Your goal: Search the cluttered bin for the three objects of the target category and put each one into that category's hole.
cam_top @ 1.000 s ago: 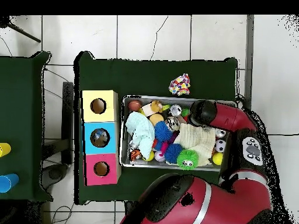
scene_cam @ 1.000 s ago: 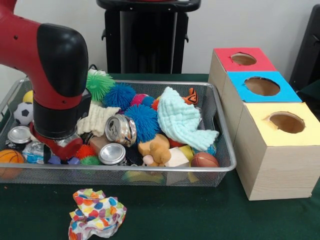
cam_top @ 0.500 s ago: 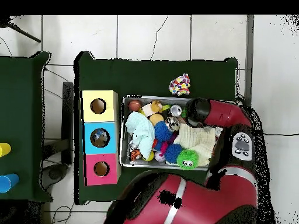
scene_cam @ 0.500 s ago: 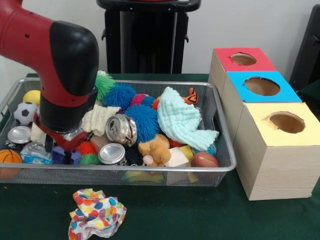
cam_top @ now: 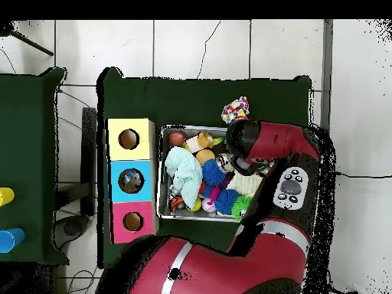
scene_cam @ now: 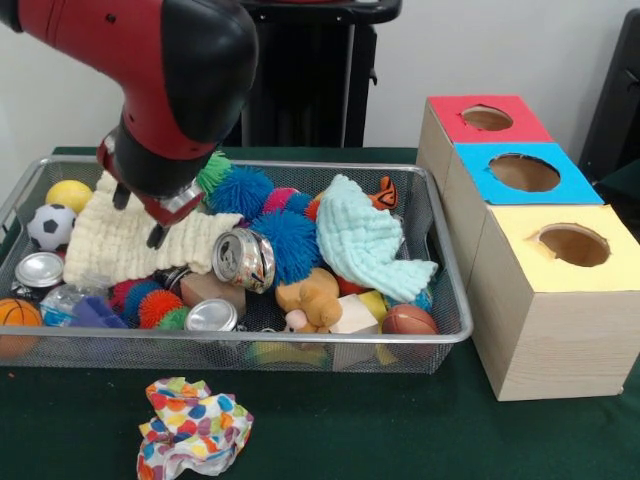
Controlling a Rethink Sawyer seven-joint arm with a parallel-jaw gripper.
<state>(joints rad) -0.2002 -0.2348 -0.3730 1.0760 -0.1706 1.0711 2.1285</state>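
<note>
My gripper (scene_cam: 140,215) hangs empty, its fingers apart, above the cream knitted cloth (scene_cam: 120,245) in the silver wire-mesh bin (scene_cam: 250,340). At seven o'clock from it lies a crinkled clear plastic piece (scene_cam: 62,301).

Arm hung raised and tilted; gripper (scene_cam: 140,215) fingers (scene_cam: 157,236) stood fully apart, nothing visible between them.
</note>
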